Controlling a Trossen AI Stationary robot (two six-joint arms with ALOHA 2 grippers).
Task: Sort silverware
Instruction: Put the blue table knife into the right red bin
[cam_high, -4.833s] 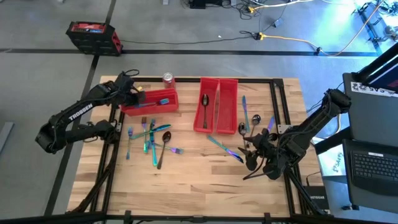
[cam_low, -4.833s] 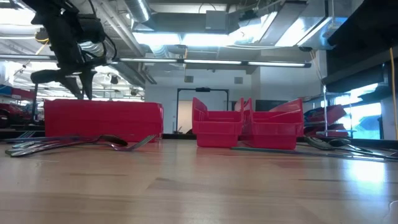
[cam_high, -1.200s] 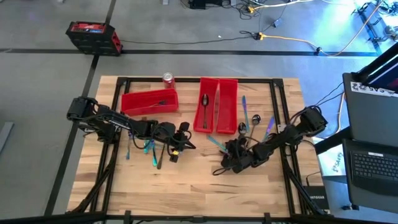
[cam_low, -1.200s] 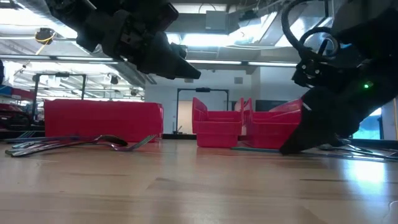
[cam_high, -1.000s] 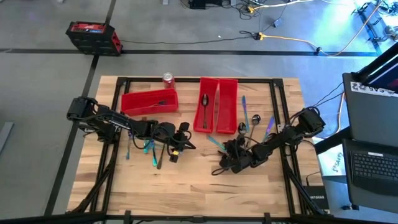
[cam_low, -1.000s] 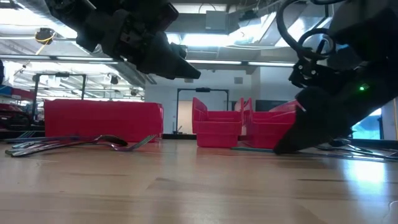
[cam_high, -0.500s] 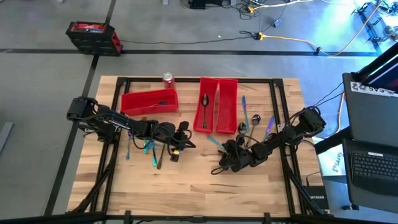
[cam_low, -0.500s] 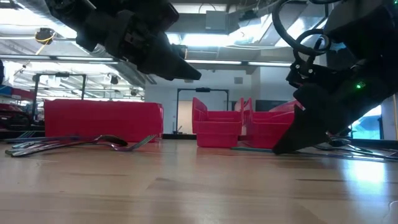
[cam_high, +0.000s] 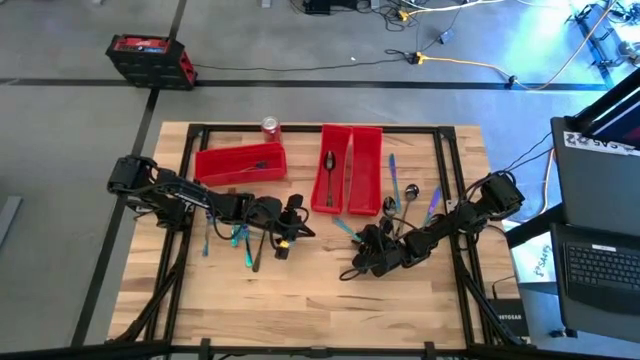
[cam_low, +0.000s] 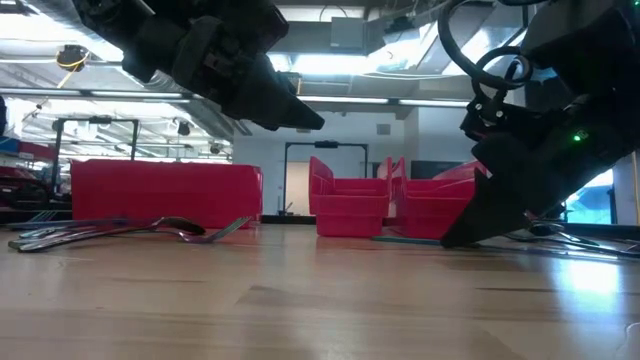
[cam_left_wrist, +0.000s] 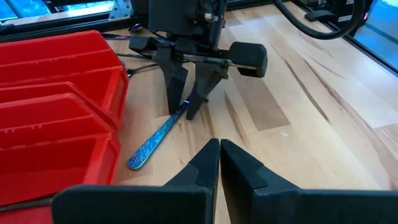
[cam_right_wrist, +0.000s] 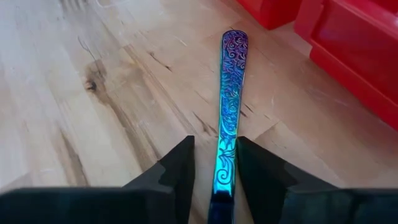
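Here, right hand (cam_right_wrist: 214, 163) astride slender iridescent scroll-engraved knife (cam_right_wrist: 227, 106), grainy wooden table (cam_right_wrist: 93, 93)

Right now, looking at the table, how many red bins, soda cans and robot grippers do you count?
Red bins: 3
Soda can: 1
Grippers: 2, the left gripper and the right gripper
Total: 6

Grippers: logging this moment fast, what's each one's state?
Left gripper: shut, empty, above the table.
Right gripper: fingers either side of the iridescent knife on the table; grip cannot be told.
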